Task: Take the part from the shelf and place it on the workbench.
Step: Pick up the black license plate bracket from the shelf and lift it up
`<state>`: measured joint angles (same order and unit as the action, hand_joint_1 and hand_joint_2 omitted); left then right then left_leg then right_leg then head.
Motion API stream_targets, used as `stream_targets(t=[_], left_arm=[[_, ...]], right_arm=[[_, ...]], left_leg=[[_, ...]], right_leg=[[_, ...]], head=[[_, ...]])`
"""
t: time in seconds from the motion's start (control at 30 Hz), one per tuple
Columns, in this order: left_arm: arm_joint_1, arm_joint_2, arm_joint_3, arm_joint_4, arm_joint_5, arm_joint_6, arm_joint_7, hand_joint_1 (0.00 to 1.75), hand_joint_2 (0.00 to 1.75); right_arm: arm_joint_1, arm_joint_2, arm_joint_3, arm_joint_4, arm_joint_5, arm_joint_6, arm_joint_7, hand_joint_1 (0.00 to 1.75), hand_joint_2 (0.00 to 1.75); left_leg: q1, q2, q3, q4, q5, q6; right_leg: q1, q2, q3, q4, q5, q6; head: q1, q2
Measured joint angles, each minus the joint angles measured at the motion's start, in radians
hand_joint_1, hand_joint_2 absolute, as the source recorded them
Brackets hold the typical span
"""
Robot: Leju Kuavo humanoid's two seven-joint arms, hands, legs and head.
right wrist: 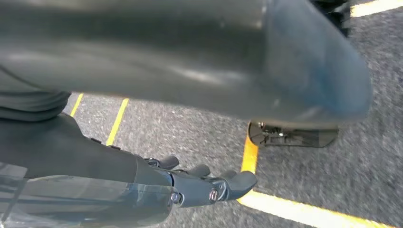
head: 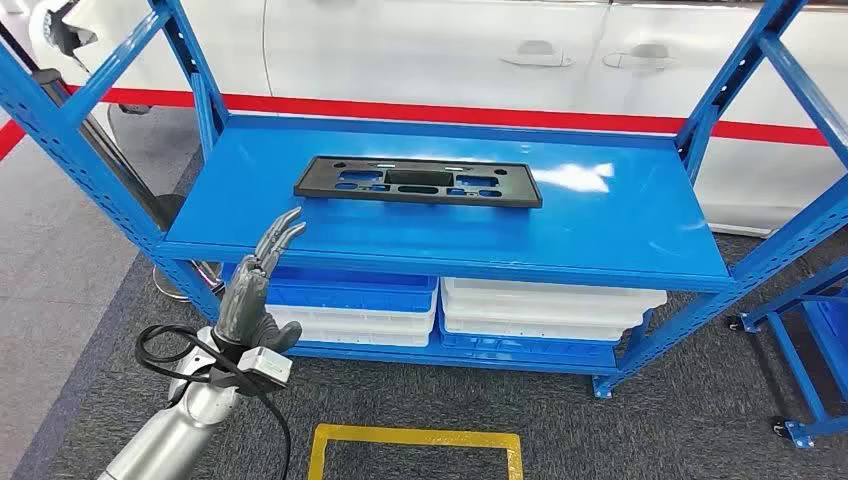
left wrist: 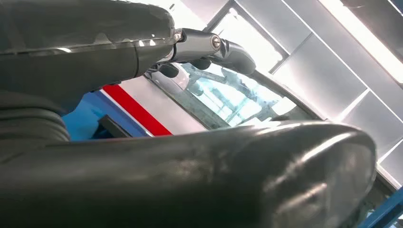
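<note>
A flat black plastic part (head: 417, 181) with several cut-outs lies lengthwise on the blue top shelf (head: 620, 225), toward its back. My left hand (head: 257, 280) is raised in front of the shelf's front left corner, fingers stretched out and apart, holding nothing; it is short of the part and to its left. In the left wrist view the left hand (left wrist: 190, 175) looms close, and a dark edge of the part (left wrist: 113, 127) peeks past it. My right hand (right wrist: 199, 183) hangs over the grey floor with fingers extended and nothing in them.
Blue and white plastic trays (head: 550, 310) are stacked on the lower shelf. Blue uprights (head: 70, 130) frame the rack on both sides. A white car with a red stripe (head: 450, 60) stands behind. A yellow floor marking (head: 415, 445) lies before the rack; another blue cart (head: 810, 350) is at right.
</note>
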<state>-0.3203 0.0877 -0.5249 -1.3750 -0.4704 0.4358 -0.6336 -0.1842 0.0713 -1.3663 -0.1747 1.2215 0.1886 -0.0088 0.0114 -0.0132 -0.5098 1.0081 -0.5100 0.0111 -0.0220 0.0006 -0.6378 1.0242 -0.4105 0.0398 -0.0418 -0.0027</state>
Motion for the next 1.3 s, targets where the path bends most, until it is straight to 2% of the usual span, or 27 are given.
stream_targets(t=[0.07, 0.13, 0.2, 0.23, 0.3, 0.33, 0.37, 0.4, 0.47, 0.5, 0.53, 0.63, 0.7, 0.73, 0.8, 0.83, 0.87, 0.9, 0.97, 1.0, 1.03, 1.07, 1.17, 1.3], left_arm=[[0.0, 0.0, 0.0, -0.001, 0.0, 0.001, -0.001, 0.0, 0.0], [0.0, 0.0, 0.0, -0.002, 0.0, 0.002, -0.001, 0.0, 0.0], [-0.001, 0.001, 0.0, -0.003, 0.0, 0.003, -0.002, 0.0, 0.0], [0.0, 0.001, 0.0, -0.003, 0.0, 0.003, -0.002, 0.0, 0.0], [0.002, 0.002, 0.0, -0.003, 0.0, 0.003, -0.003, 0.0, 0.0], [0.004, 0.003, 0.0, -0.003, 0.0, 0.003, -0.003, 0.0, 0.0], [0.005, 0.003, 0.0, -0.003, 0.0, 0.003, -0.003, 0.0, 0.0], [0.005, 0.003, 0.0, -0.003, 0.0, 0.003, -0.003, 0.0, 0.0], [0.005, 0.004, 0.0, -0.003, 0.0, 0.003, -0.003, 0.0, 0.0], [0.004, 0.004, 0.0, -0.003, 0.0, 0.003, -0.003, 0.0, 0.0], [0.004, 0.004, 0.0, -0.003, 0.0, 0.003, -0.003, 0.0, 0.0], [0.003, 0.005, 0.0, -0.004, 0.0, 0.003, -0.003, 0.0, 0.0], [0.002, 0.007, 0.0, -0.004, 0.001, 0.004, -0.004, 0.0, 0.0], [0.002, 0.007, -0.001, -0.004, 0.001, 0.004, -0.004, 0.0, 0.0], [0.002, 0.007, -0.001, -0.004, 0.0, 0.004, -0.004, 0.0, 0.0], [0.003, 0.007, -0.001, -0.004, 0.0, 0.004, -0.004, 0.0, 0.0], [0.004, 0.007, -0.001, -0.004, 0.001, 0.004, -0.003, 0.0, 0.0], [0.005, 0.007, -0.001, -0.004, 0.001, 0.004, -0.002, 0.0, 0.0], [0.004, 0.007, -0.002, -0.004, 0.002, 0.002, 0.005, 0.0, 0.0], [0.003, 0.007, -0.002, -0.003, 0.003, -0.001, 0.01, 0.0, 0.0], [0.002, 0.008, -0.002, -0.003, 0.003, -0.005, 0.015, 0.0, 0.0], [0.001, 0.008, -0.002, -0.002, 0.003, -0.011, 0.022, 0.0, 0.0], [-0.006, 0.01, -0.003, 0.004, -0.011, -0.037, 0.054, 0.0, 0.0], [-0.038, 0.011, -0.009, 0.026, -0.054, -0.068, 0.107, 0.0, 0.0]], right_arm=[[0.0, 0.0, 0.0, 0.0, 0.0, 0.001, 0.0, 0.0, 0.0], [0.0, 0.0, 0.001, 0.0, 0.0, 0.002, 0.001, 0.0, 0.0], [0.001, 0.0, 0.001, 0.0, 0.0, 0.002, 0.002, 0.0, 0.0], [0.001, 0.0, 0.002, 0.0, 0.0, 0.002, 0.003, 0.0, 0.0], [0.001, 0.0, 0.003, 0.0, 0.0, 0.002, 0.003, 0.0, 0.0], [0.001, 0.0, 0.004, 0.0, 0.0, 0.002, 0.003, 0.0, 0.0], [0.001, 0.0, 0.005, 0.0, 0.0, 0.002, 0.003, 0.0, 0.0], [0.002, 0.0, 0.005, 0.0, 0.0, 0.002, 0.004, 0.0, 0.0], [0.002, 0.001, 0.006, 0.0, 0.0, 0.002, 0.005, 0.0, 0.0], [0.001, 0.002, 0.006, 0.001, 0.0, 0.002, 0.005, 0.0, 0.0], [0.001, 0.003, 0.006, 0.001, 0.0, 0.002, 0.006, 0.0, 0.0], [0.0, 0.004, 0.007, 0.001, 0.0, 0.002, 0.008, 0.0, 0.0], [0.001, 0.002, 0.007, 0.002, 0.0, 0.002, 0.009, 0.0, 0.0], [0.001, 0.002, 0.007, 0.002, 0.0, 0.002, 0.01, 0.0, 0.0], [0.001, 0.002, 0.007, 0.002, 0.0, 0.002, 0.01, 0.0, 0.0], [0.001, 0.002, 0.007, 0.002, 0.0, 0.002, 0.01, 0.0, 0.0], [0.002, 0.002, 0.007, 0.002, 0.0, 0.002, 0.011, 0.0, 0.0], [0.003, 0.001, 0.007, 0.002, 0.0, 0.002, 0.011, 0.0, 0.0], [0.002, 0.0, 0.007, 0.002, 0.0, 0.001, 0.01, 0.0, 0.0], [0.002, -0.001, 0.007, 0.002, 0.0, -0.001, 0.008, 0.0, 0.0], [0.001, -0.001, 0.008, 0.002, -0.001, -0.004, 0.007, 0.0, 0.0], [0.0, 0.0, 0.008, 0.002, -0.002, -0.007, 0.005, 0.0, 0.0], [0.0, 0.0, 0.009, 0.002, -0.006, -0.012, 0.007, 0.0, 0.0], [0.001, 0.0, 0.009, 0.002, -0.01, -0.013, 0.009, 0.0, 0.0]], left_leg=[[0.0, 0.0, 0.002, -0.001, -0.001, -0.005], [0.002, 0.002, 0.006, -0.001, -0.009, -0.016], [0.005, 0.005, -0.008, 0.044, -0.04, -0.025], [0.006, 0.006, -0.033, 0.098, -0.067, -0.027], [0.006, 0.007, -0.109, 0.238, -0.12, -0.027], [0.006, 0.007, -0.139, 0.286, -0.129, -0.026], [0.005, 0.007, -0.153, 0.298, -0.117, -0.023], [0.004, 0.007, -0.148, 0.27, -0.086, -0.018], [-0.002, 0.006, -0.099, 0.144, -0.006, 0.001], [-0.006, 0.006, -0.075, 0.084, 0.019, 0.009], [-0.009, 0.006, -0.061, 0.046, 0.032, 0.015], [-0.011, 0.007, -0.055, 0.019, 0.038, 0.021], [-0.005, 0.009, -0.049, 0.004, 0.049, 0.029], [-0.001, 0.011, -0.046, -0.002, 0.053, 0.032], [-0.002, 0.014, -0.047, -0.004, 0.055, 0.034], [-0.002, 0.015, -0.047, -0.003, 0.055, 0.034], [-0.002, 0.015, -0.047, -0.003, 0.054, 0.033], [-0.002, 0.016, -0.046, -0.003, 0.053, 0.032], [-0.001, 0.016, -0.042, -0.002, 0.05, 0.028], [-0.004, 0.015, -0.041, 0.0, 0.047, 0.023], [-0.006, 0.015, -0.041, 0.002, 0.044, 0.019], [-0.009, 0.015, -0.042, 0.004, 0.042, 0.018], [-0.011, 0.016, -0.043, 0.005, 0.039, 0.023], [-0.008, 0.016, -0.042, 0.0, 0.042, 0.016]], right_leg=[[0.001, 0.001, -0.002, 0.001, -0.004, -0.009], [0.001, 0.002, 0.0, 0.001, -0.01, -0.027], [0.001, 0.001, 0.009, -0.002, -0.014, -0.043], [0.002, 0.001, 0.012, -0.003, -0.017, -0.049], [0.008, 0.002, 0.015, -0.002, -0.021, -0.058], [0.011, 0.002, 0.016, -0.001, -0.022, -0.06], [0.015, 0.003, 0.017, 0.0, -0.024, -0.062], [0.019, 0.005, 0.02, 0.001, -0.026, -0.064], [0.024, 0.008, 0.027, 0.001, -0.029, -0.064], [0.027, 0.009, 0.027, 0.003, -0.03, -0.062], [0.027, 0.01, 0.025, 0.004, -0.029, -0.058], [0.023, 0.012, 0.02, 0.001, -0.025, -0.042], [0.022, 0.01, 0.011, 0.025, -0.045, -0.032], [0.02, 0.009, -0.006, 0.064, -0.07, -0.027], [0.014, 0.007, -0.065, 0.189, -0.131, -0.017], [0.011, 0.006, -0.091, 0.242, -0.147, -0.013], [0.008, 0.005, -0.104, 0.265, -0.146, -0.01], [0.006, 0.004, -0.096, 0.249, -0.125, -0.009], [0.004, 0.001, -0.035, 0.124, -0.057, -0.011], [0.005, -0.001, -0.002, 0.058, -0.034, -0.014], [0.006, -0.001, 0.021, 0.01, -0.021, -0.018], [0.007, -0.001, 0.031, -0.013, -0.019, -0.02], [0.009, 0.001, 0.032, -0.018, -0.02, -0.023], [0.013, 0.001, 0.031, -0.016, -0.022, -0.029]], head=[[0.0, 0.0], [0.0, 0.0], [0.0, 0.0], [0.0, 0.0], [-0.001, 0.0], [-0.001, 0.0], [-0.001, 0.0], [-0.001, 0.0], [0.0, 0.0], [0.0, 0.0], [0.0, 0.0], [0.0, 0.0], [0.0, 0.0], [0.0, 0.0], [0.0, 0.0], [0.0, 0.0], [0.0, 0.0], [0.0, 0.0], [0.0, 0.0], [0.0, 0.0], [0.0, 0.0], [0.0, 0.0], [0.0, 0.0], [-0.001, 0.0]])
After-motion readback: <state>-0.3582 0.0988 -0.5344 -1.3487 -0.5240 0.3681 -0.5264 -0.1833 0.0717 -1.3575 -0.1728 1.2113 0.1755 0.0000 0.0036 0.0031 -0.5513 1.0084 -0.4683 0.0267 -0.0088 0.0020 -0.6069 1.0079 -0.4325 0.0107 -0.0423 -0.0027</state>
